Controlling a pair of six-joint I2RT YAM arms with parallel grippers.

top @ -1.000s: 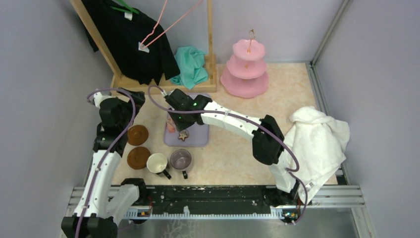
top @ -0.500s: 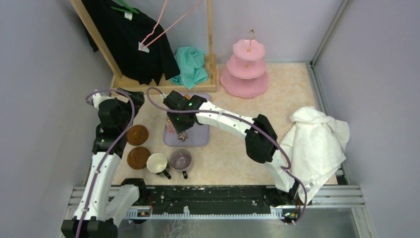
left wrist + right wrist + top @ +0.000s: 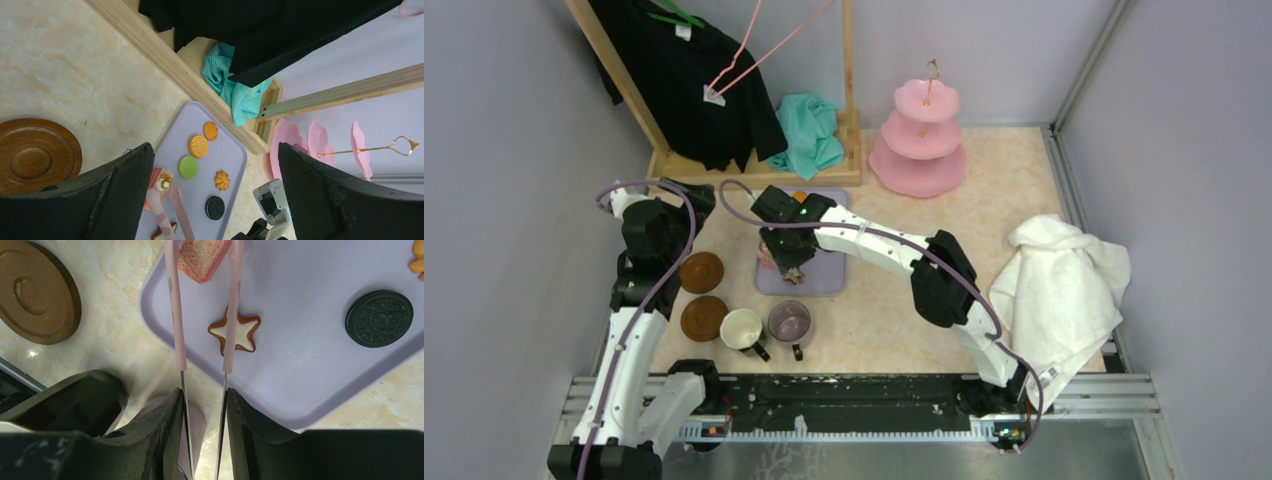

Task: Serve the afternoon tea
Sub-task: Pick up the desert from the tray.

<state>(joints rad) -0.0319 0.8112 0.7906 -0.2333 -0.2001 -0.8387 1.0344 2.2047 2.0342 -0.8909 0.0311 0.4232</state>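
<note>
My right hand [image 3: 202, 440]: clenched on pink plastic tongs [image 3: 175, 315].
Tong tips: flanking pink square cake [image 3: 202, 257], top edge.
Brown-and-white star cookie [image 3: 248, 335]: lilac tray [image 3: 310, 370], frame centre.
My left hand [image 3: 212, 165]: released.

Top external: fixed, high, behind the arm bases [image 3: 689, 385], looking down over the table [image 3: 1004, 185]; bases at 6 o'clock, pink stand [image 3: 921, 135] at 1. Left wrist: mid-height, tilted toward the far wall [image 3: 360, 50], tray [image 3: 232, 160] at 6. Right wrist: close, straight down past the tongs [image 3: 176, 315] onto the tray's near corner. All three share the tray; wrist views share the black cookie [image 3: 379, 318].
</note>
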